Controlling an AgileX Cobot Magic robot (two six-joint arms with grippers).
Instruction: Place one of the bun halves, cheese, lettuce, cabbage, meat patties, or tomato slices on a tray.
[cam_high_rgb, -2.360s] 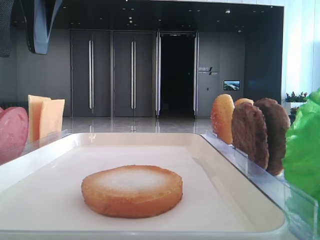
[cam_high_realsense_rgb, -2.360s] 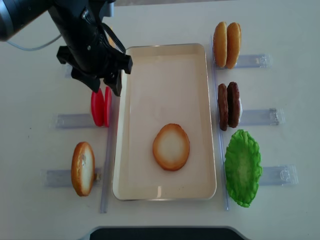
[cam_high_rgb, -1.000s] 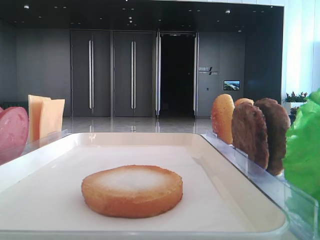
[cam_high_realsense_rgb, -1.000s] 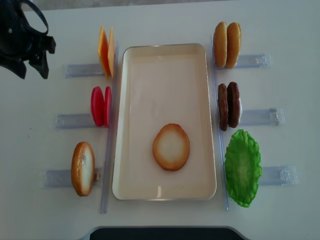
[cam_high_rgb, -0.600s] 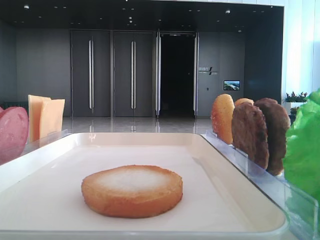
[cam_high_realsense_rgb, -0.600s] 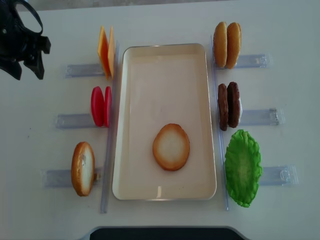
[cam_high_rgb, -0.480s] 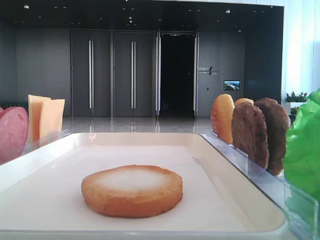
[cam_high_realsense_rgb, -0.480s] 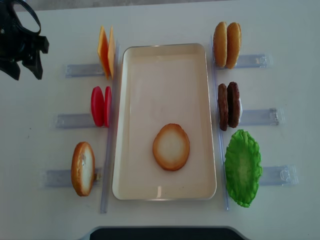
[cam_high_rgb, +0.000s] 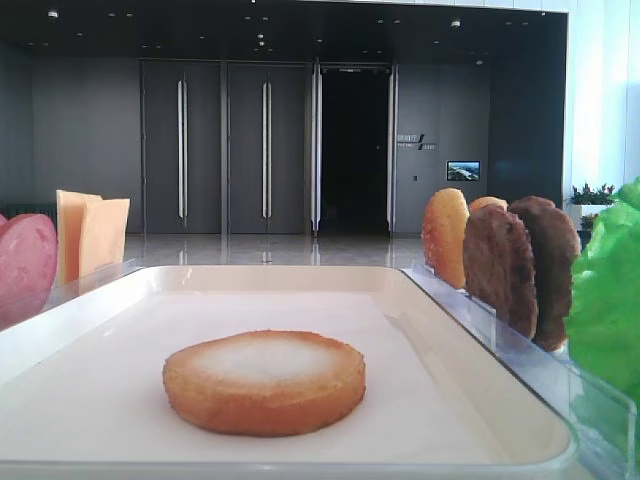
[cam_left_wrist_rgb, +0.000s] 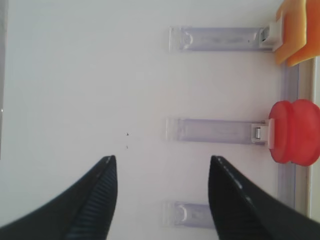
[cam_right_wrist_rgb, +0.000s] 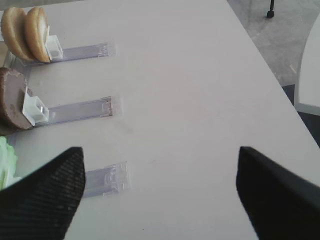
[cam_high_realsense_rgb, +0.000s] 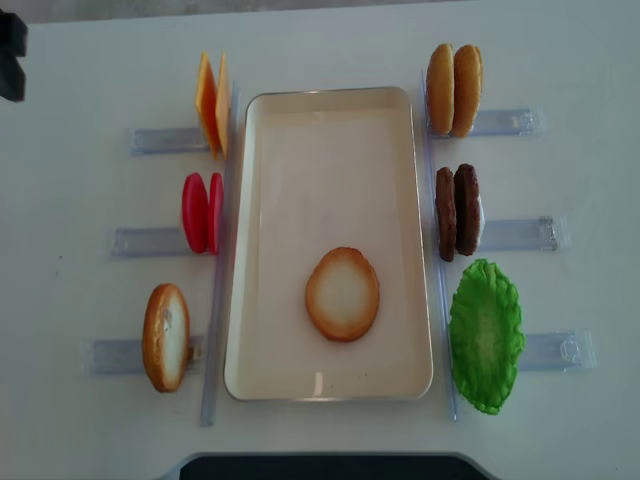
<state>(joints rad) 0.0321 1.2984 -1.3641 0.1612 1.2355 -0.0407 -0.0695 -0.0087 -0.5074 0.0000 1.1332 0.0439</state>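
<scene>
With both grippers, left (cam_left_wrist_rgb: 160, 195) and right (cam_right_wrist_rgb: 160, 195), gaping and empty off the table's edges, a careless reach could topple the upright cheese (cam_high_realsense_rgb: 210, 100) beside the tray (cam_high_realsense_rgb: 330, 150).

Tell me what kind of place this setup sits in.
Probably a lobby or showroom, not a kitchen: tall dark doors and a glossy floor lie behind a white table set with a tray, clear racks and burger pieces.

left gripper (cam_high_realsense_rgb: 11, 58): only a dark corner at the upper left edge of the overhead frame
lettuce (cam_high_rgb: 607, 300): cut off by the right edge in the low view
tomato slices (cam_high_rgb: 24, 264): cropped at the left edge there
right gripper (cam_right_wrist_rgb: 160, 192): fingertips run off the frame bottom
</scene>
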